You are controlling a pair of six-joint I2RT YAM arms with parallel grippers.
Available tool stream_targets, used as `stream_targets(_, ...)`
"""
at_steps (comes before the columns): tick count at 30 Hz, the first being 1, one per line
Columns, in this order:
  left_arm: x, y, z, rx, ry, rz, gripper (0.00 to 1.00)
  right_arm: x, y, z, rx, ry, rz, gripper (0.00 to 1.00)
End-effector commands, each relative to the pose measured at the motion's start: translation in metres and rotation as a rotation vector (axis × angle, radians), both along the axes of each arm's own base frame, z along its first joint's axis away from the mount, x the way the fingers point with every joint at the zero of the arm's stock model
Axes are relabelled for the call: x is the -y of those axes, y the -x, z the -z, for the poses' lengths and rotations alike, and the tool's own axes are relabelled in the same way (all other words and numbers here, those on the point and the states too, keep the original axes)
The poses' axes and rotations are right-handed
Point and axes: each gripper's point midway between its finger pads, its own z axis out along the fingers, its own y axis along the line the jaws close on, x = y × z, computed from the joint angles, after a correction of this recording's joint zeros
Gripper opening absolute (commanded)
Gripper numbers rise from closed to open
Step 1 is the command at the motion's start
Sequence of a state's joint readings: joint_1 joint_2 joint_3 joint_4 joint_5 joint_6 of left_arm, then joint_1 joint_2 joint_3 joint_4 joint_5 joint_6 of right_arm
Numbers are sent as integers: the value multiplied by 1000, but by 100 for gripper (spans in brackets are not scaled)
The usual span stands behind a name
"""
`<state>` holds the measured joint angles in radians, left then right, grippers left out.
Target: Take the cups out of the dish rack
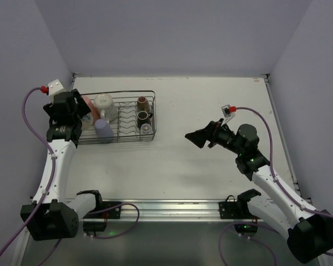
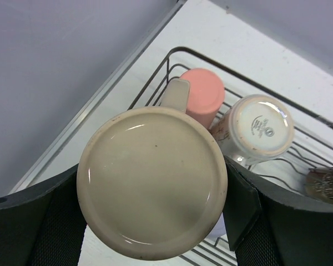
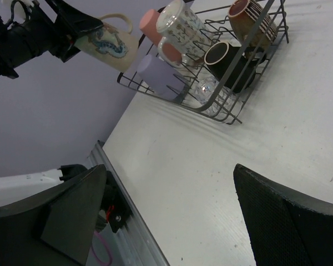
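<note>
- The left pincer (image 2: 150,213) pinches a pale mug (image 3: 108,41) by its sides, held over the left end of the dish rack (image 1: 127,92).
- Just beyond it, in the rack, stand a salmon-pink tumbler (image 2: 202,91) and an upturned cream printed mug (image 2: 261,127).
- The right pincer (image 1: 195,137) is spread and holds nothing, well apart from the rack.

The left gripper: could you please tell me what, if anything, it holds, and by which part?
The left gripper holds a cream printed ceramic mug, clamped across the sides of its body near the base. The handle is free.
</note>
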<state>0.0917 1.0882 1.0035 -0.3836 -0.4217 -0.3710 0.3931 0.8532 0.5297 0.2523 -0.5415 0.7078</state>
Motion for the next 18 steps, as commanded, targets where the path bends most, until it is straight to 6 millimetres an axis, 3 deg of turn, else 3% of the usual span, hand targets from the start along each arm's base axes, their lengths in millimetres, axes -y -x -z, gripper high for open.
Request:
stream_targets(1,4,-10,-91,272,-19,38,0,-8,-4,-35,59,-63,-21,99)
stream_targets(8,30,-7,-123,383,65,148,0,-28,-9,-62,50,-162,-58,99)
stream_targets(15,83,-13,-133,469,239,392,0,-56,-20,-77,45,-280,-73,99)
stream_targets(17,94,-14,-127,478,296,438,0,-68,-21,-87,63,-313,-87,99)
stream_targets(18,100,-15,-130,495,312,466,0,-75,-26,-80,40,-312,-89,99)
